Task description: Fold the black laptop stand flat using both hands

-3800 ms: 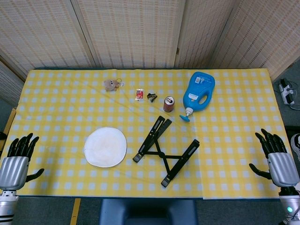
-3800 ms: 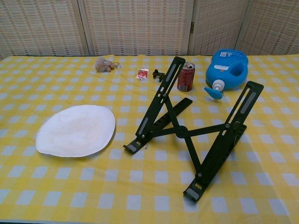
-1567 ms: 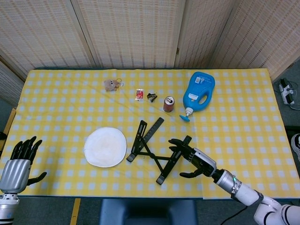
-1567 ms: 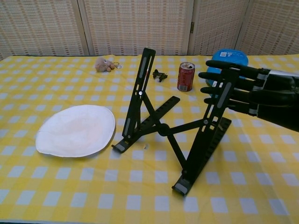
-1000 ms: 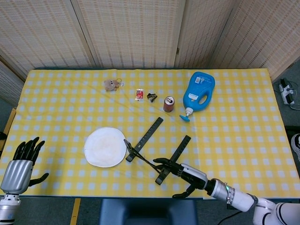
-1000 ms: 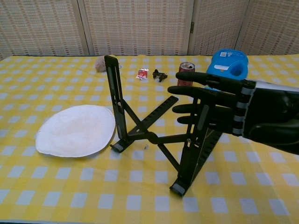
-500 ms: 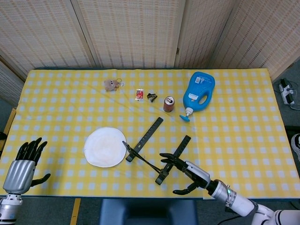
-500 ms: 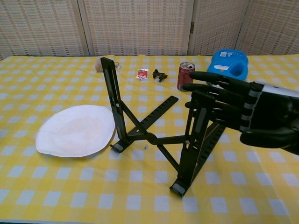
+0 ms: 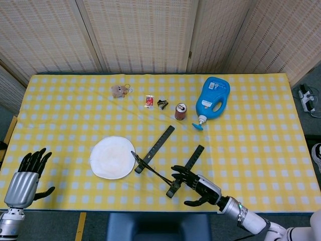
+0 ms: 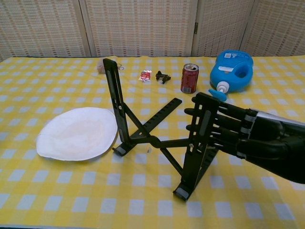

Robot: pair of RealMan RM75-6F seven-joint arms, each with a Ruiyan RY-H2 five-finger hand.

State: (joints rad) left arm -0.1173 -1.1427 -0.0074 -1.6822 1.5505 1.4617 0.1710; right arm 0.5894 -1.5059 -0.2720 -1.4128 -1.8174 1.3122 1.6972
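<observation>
Covering table, yellow checked cloth, woven screens behind

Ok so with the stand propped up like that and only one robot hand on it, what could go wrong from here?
The laptop stand stands steeply, with only the right robot hand at its right rail; the left robot hand hangs off the table's near-left corner. A one-sided push may tip or slide the stand rather than fold it. Its left foot sits right by the white plate, which could get shoved. Fingers beside the rail might get pinched as it closes.

Bright, even light; soft shadows; sharp.
</observation>
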